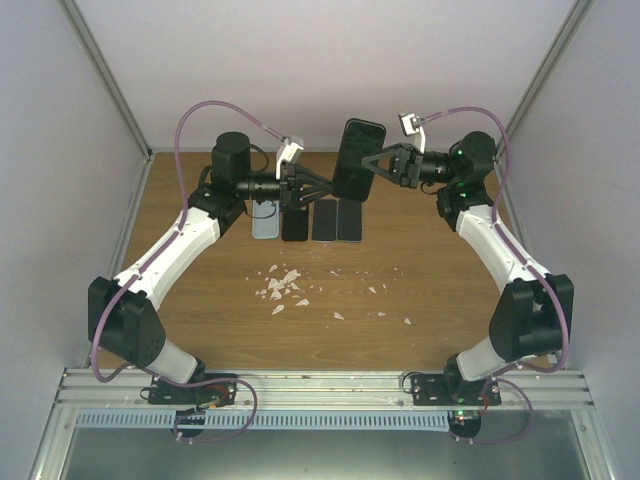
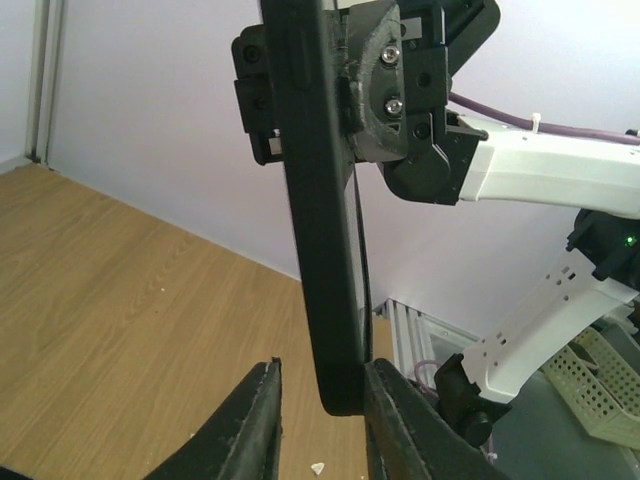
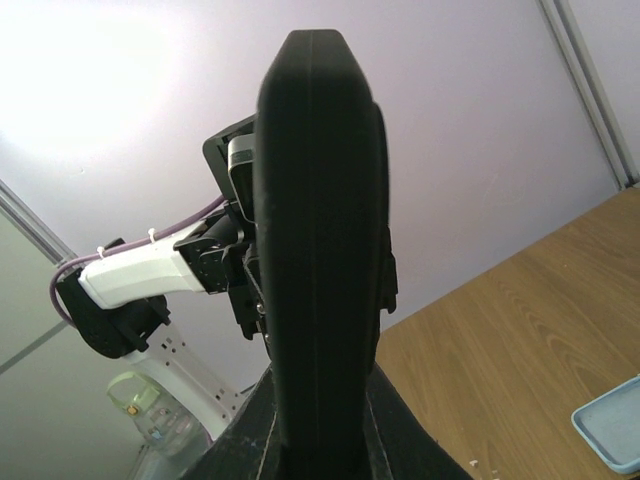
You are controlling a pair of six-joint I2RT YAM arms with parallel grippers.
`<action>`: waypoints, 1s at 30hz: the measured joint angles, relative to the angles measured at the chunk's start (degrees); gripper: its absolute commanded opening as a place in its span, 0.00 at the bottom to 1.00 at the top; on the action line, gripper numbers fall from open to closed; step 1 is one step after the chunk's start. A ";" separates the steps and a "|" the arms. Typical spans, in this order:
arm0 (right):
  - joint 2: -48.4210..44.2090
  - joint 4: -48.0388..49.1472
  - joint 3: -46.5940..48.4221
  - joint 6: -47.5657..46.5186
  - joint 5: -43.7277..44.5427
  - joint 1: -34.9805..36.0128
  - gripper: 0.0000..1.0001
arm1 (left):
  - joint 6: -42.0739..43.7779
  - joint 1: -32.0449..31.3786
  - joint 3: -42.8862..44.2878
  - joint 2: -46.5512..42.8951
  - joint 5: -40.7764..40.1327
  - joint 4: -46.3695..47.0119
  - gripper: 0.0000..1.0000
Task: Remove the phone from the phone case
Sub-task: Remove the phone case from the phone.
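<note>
A black phone in its black case (image 1: 358, 158) is held upright in the air above the back of the table. My right gripper (image 1: 378, 165) is shut on its right edge; in the right wrist view the phone (image 3: 320, 250) stands edge-on between the fingers of the right gripper (image 3: 318, 440). My left gripper (image 1: 322, 186) is open around the phone's lower left corner. In the left wrist view the cased phone (image 2: 322, 200) hangs between the fingers of the left gripper (image 2: 322, 400): the right finger (image 2: 400, 420) touches it and the left finger (image 2: 255, 420) stands apart.
A light blue case (image 1: 265, 220) and three dark phones or cases (image 1: 326, 220) lie in a row on the wooden table (image 1: 200, 300) under the grippers. White scraps (image 1: 283, 285) are scattered mid-table. Walls enclose the back and both sides.
</note>
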 measured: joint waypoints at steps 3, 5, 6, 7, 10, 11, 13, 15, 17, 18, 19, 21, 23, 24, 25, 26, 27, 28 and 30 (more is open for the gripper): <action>0.00 0.44 -0.07 0.44 0.15 -0.04 0.00 | 0.42 -0.02 0.17 0.00 -0.22 -0.20 0.16; 0.00 1.55 -0.57 1.14 0.35 -0.11 0.00 | 0.63 -0.02 0.31 0.00 -0.26 -0.35 0.13; 0.00 2.43 -0.92 1.81 0.50 -0.15 0.00 | 0.66 -0.07 0.39 0.00 -0.33 -0.46 0.11; 0.00 3.61 -1.27 2.71 0.63 -0.22 0.01 | 0.68 -0.07 0.42 0.00 -0.35 -0.48 0.10; 0.02 7.54 -2.36 5.55 0.92 -0.42 0.01 | 0.63 -0.09 0.63 0.28 -0.37 -0.55 0.07; 0.02 8.72 -2.67 6.73 0.96 -0.55 0.00 | 0.63 -0.07 0.72 0.44 -0.52 -0.57 0.06; 0.02 10.99 -2.93 8.57 0.94 -0.61 0.01 | 0.61 -0.07 0.79 0.81 -0.74 -0.44 0.05; 0.02 13.22 -3.50 10.29 0.94 -0.66 0.01 | 0.57 -0.07 0.79 1.05 -0.70 -0.20 0.05; 0.13 14.71 -3.98 11.74 1.07 -0.68 0.01 | 0.48 -0.07 0.79 1.05 -0.70 -0.07 0.05; 0.17 15.32 -4.09 12.22 1.18 -0.68 0.01 | 0.44 -0.07 0.79 1.05 -0.70 0.00 0.05; 0.17 15.80 -4.20 12.59 1.20 -0.68 0.00 | 0.42 -0.07 0.79 1.05 -0.70 0.02 0.05; 0.17 16.44 -4.33 13.18 1.22 -0.68 0.00 | 0.42 -0.07 0.79 1.05 -0.63 0.02 0.05; 0.24 17.25 -4.44 13.86 1.22 -0.66 0.01 | 0.42 -0.07 0.79 1.05 -0.55 0.04 0.05; 0.28 17.81 -4.50 14.45 1.25 -0.63 0.01 | 0.42 -0.07 0.79 1.05 -0.55 0.04 0.05; 0.37 18.53 -4.52 14.99 1.22 -0.61 0.01 | 0.42 -0.07 0.79 1.05 -0.55 0.04 0.04; 0.46 19.17 -4.57 15.50 1.22 -0.57 0.01 | 0.42 -0.07 0.79 1.05 -0.55 0.04 0.04; 0.52 19.87 -4.68 15.96 1.25 -0.48 0.01 | 0.39 -0.07 0.79 1.05 -0.55 0.07 0.04; 0.61 20.59 -4.74 16.39 1.29 -0.37 0.01 | 0.37 -0.07 0.79 1.05 -0.55 0.02 0.04; 0.72 21.97 -5.16 17.35 1.70 -0.13 0.01 | 0.15 -0.07 0.79 1.05 -0.55 -0.02 0.04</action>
